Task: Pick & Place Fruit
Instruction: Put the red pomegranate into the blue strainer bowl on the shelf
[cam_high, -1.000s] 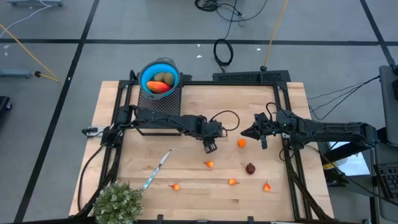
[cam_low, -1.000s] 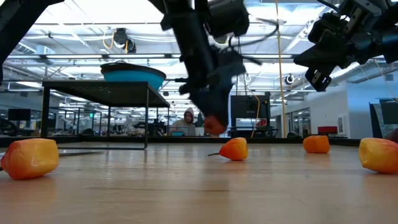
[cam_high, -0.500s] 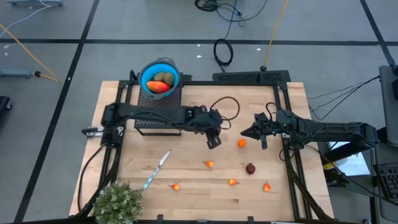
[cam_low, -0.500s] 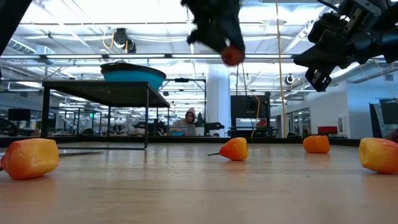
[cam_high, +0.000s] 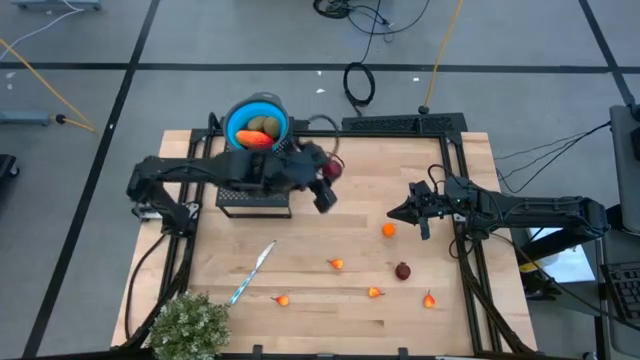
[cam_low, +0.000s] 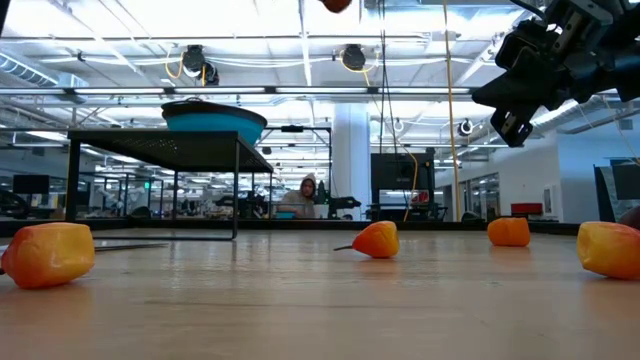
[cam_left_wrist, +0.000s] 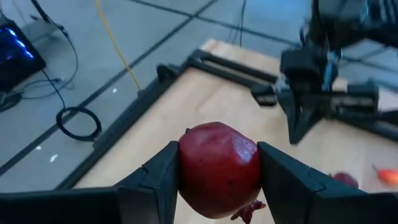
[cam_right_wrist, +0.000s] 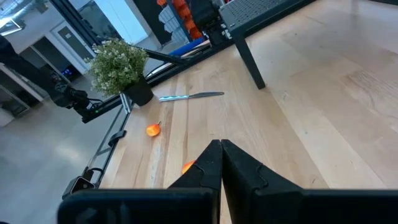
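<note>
L gripper (cam_left_wrist: 219, 180), upper-centre of high view just right of blue bowl (cam_high: 258, 108), fingers part-open, clamped on both sides of a dark red pomegranate (cam_left_wrist: 219, 169). Looks like rigid, light toy w/ smooth round skin; prob. slippery, so grip across widest part. R gripper (cam_right_wrist: 221, 163) shut, empty, centre-right.

Left hand (cam_high: 329, 182) now higher and swung back toward blue bowl (cam_high: 258, 112), dark red ball (cam_left_wrist: 219, 169) clamped between its fingers, lifted off surface.
</note>
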